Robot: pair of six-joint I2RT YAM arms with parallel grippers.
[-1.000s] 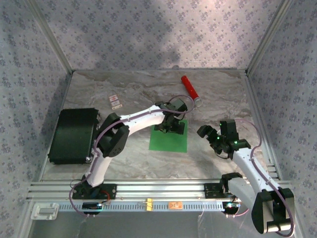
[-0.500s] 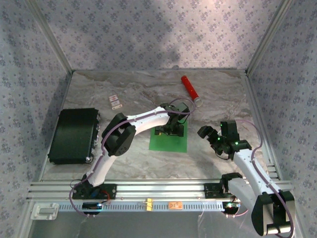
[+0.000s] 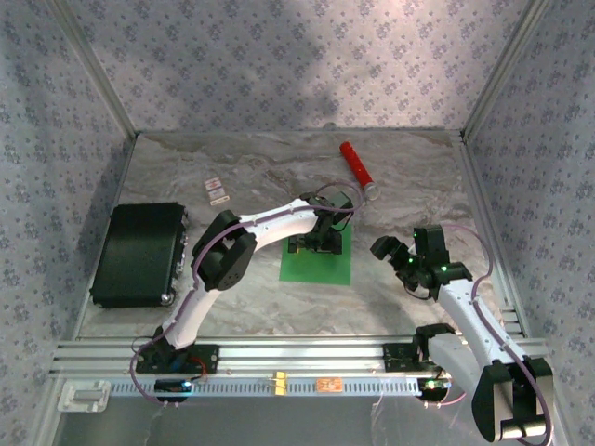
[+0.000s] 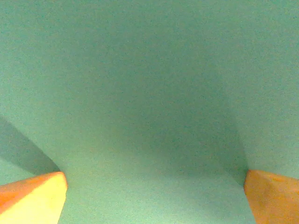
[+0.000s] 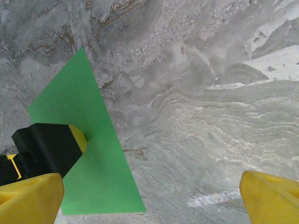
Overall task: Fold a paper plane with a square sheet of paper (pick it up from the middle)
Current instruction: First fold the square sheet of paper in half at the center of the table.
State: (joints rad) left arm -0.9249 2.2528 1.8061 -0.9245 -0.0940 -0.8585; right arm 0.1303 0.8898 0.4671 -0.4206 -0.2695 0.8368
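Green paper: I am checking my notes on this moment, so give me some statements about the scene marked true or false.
The green paper lies flat on the table. True.
The left tool is open above the paper. True.
The right tool grips the paper. False: it is open, over bare table beside the paper.
The red cylinder lies on the paper. False: it lies apart, farther back.

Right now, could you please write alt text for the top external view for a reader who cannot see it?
The left arm's fingers are down, open, over the far half of a flat green square sheet of paper. The right arm's fingers hover open to its right; a red cylinder lies beyond.
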